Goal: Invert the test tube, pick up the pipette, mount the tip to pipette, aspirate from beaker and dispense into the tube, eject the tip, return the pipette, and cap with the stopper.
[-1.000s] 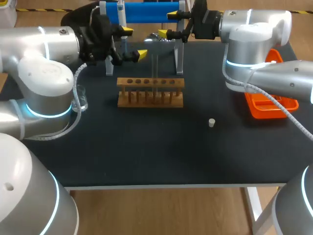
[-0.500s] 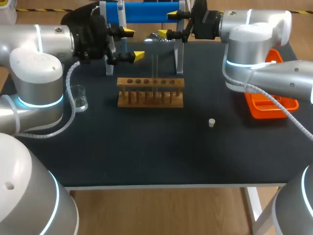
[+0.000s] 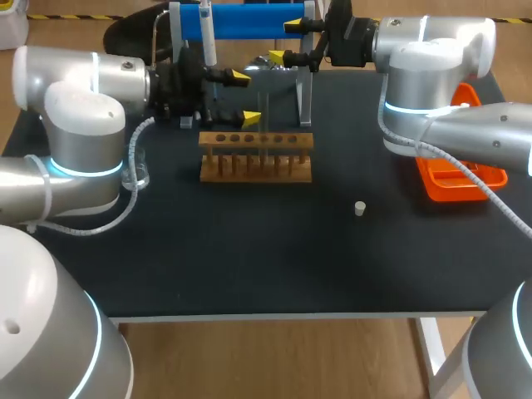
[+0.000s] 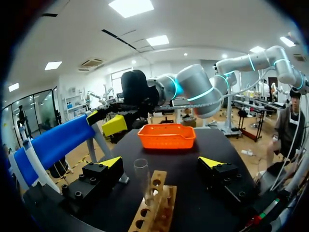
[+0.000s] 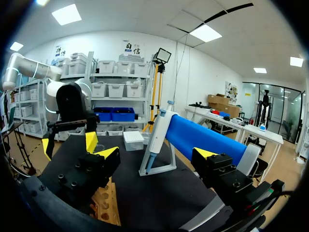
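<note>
Plainly, clear test tube point(image 4: 142, 180) stands mouth-up in rack point(image 4: 163, 195).

Test tube point(image 3: 263, 126) stands in the rack point(image 3: 256, 158); beaker point(image 3: 138, 169) at its nine o'clock, stopper point(image 3: 360, 209) four, basket point(image 3: 462, 181) three, pipette point(image 3: 207, 32) twelve.

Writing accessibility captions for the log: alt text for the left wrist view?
Open left pincer faces an upright glass test tube standing in a wooden rack, not touching it. Beyond are an orange basket and the right pincer.
</note>
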You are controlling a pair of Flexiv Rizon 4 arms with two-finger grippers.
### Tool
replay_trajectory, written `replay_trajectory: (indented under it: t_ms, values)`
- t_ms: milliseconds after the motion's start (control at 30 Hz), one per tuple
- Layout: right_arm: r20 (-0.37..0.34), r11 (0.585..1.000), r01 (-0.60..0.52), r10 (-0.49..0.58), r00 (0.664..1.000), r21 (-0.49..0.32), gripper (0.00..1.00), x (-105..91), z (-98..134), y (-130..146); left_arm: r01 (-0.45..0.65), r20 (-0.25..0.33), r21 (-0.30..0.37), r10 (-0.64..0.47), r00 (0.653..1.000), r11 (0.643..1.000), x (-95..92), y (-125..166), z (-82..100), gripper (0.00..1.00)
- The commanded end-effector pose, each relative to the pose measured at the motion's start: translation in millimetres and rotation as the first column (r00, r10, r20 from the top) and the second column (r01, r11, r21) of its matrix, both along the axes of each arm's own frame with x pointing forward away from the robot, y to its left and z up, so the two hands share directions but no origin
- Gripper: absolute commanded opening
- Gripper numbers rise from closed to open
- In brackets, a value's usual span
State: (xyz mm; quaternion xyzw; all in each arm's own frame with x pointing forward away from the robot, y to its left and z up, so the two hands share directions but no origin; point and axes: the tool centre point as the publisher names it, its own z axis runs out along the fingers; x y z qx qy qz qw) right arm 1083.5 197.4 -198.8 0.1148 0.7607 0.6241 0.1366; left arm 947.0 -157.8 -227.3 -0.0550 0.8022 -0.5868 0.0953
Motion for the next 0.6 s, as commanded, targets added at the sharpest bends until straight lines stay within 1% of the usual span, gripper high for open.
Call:
replay_trajectory:
  t_ms: [33,200,433,600]
  values:
    - [0.000,1.000,0.000,0.000,1.000,0.000,1.00,0.4,0,0,0.028,-0.017,0.004,-0.028,0.999,1.000,14.6,-9,-13.8,1.00]
    - [0.000,1.000,0.000,0.000,1.000,0.000,1.00,0.4,0,0,0.052,-0.043,0.014,-0.051,0.998,0.999,24.1,-18,-26.3,1.00]
    - [0.000,1.000,0.000,0.000,1.000,0.000,1.00,0.4,0,0,0.105,-0.053,0.043,-0.102,0.993,0.994,30.1,-35,-33.5,1.00]
    - [0.000,1.000,0.000,0.000,1.000,0.000,1.00,0.4,0,0,0.138,-0.067,0.095,-0.132,0.989,0.986,31.8,-44,-40.5,1.00]
